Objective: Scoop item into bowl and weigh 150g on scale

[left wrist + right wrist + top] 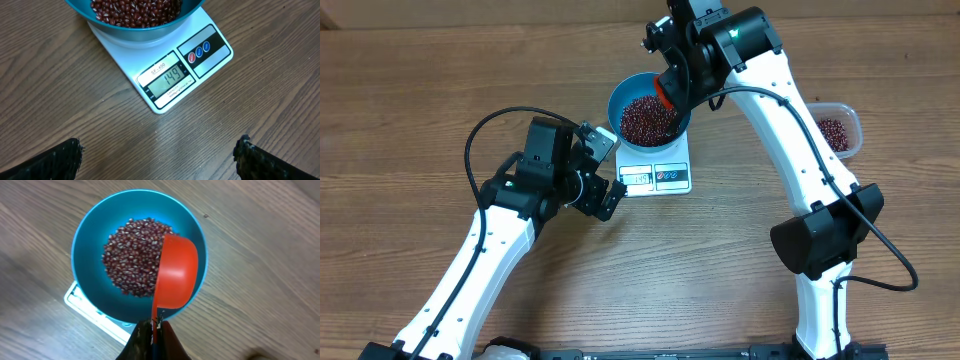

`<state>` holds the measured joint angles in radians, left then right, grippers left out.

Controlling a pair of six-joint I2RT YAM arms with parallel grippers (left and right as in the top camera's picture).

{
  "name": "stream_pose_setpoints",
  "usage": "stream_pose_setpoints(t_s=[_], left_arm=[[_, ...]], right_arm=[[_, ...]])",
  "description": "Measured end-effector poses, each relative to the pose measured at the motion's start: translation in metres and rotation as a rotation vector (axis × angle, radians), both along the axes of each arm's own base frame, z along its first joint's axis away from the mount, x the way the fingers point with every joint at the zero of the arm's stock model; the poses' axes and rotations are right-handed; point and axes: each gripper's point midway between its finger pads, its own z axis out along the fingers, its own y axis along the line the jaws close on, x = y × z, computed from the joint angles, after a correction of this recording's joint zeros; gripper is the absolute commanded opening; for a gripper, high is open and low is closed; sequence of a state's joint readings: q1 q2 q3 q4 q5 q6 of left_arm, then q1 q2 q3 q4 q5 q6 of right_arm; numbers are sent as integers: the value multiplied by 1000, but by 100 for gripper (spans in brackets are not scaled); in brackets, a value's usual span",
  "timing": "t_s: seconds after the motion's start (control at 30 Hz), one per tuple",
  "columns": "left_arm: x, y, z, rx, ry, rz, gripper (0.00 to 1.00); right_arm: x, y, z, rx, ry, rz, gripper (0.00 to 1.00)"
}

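Your right tool [155, 330] is clamped on the scoop [176, 272], over beans [131, 255] in the bowl [86, 282]; left tool [157, 157] apart, near scale [165, 80].

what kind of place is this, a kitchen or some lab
Likely a robotics lab bench, not a kitchen: two white robot arms work at a wood-grain table, with a small scale and a blue bowl of beans set out.

beans [132, 255]: maroon, flecked paler
bowl [87, 230]: bright blue, plain
scale [130, 60]: white, black frames round display and buttons
display [169, 80]: grey-green, dark digits
buttons [199, 51]: one red, two blue
scoop [176, 270]: orange-red, plain
tub [853, 115]: clear
table [420, 90]: brown, streaked wood grain
arms [790, 130]: white shells, black joints and cables
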<state>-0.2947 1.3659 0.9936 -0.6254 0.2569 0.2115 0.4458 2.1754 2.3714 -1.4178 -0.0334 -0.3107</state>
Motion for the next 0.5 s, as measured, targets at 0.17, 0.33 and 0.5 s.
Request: stream_pose_setpoints(t_s=[0.17,0.33,0.5], left_arm=[[0,0,0,0,0,0,100],[0,0,0,0,0,0,100],[0,0,0,0,0,0,99]], right_arm=[[4,-1,1,-8,-18,-1,4],[3,3,2,-6,-26,32,4],[1,11,3,-18,-41,61,4]])
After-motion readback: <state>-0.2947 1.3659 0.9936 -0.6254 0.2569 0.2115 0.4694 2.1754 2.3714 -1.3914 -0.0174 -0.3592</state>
